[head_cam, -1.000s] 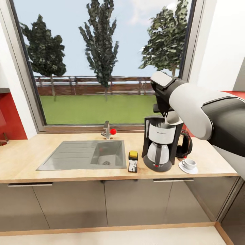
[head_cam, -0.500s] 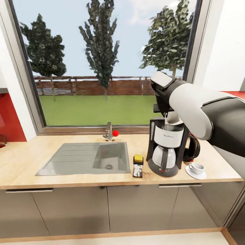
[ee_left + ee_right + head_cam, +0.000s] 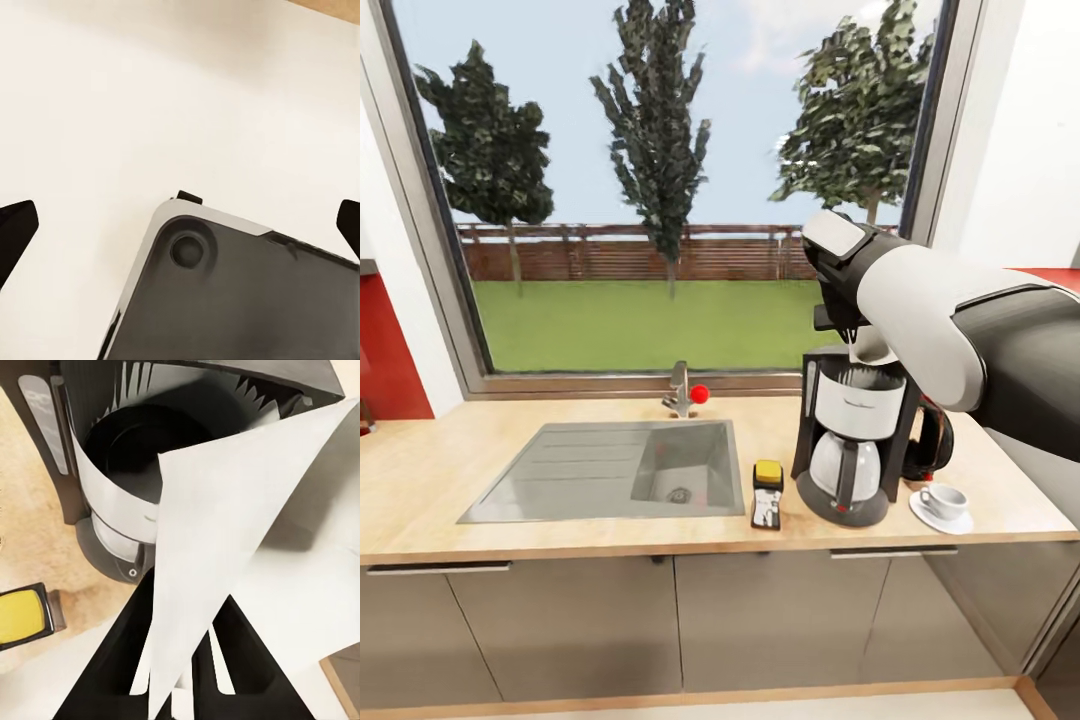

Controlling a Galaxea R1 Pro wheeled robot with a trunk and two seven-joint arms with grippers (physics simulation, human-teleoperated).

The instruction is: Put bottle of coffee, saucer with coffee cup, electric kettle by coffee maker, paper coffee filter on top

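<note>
The right hand (image 3: 853, 338) stays clamped on the white folded paper coffee filter (image 3: 870, 350) over the black-and-white coffee maker (image 3: 852, 440), right of centre; the camera has shifted. The left hand's (image 3: 180, 225) fingers stand apart.

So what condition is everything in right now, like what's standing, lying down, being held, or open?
coffee maker: upright on the countertop, top open.
paper coffee filter: held by the right gripper above the coffee maker.
bottle of coffee: upright beside the coffee maker.
coffee cup: upright on the saucer.
electric kettle: upright behind the coffee maker.
left gripper: open, holding nothing.
</note>
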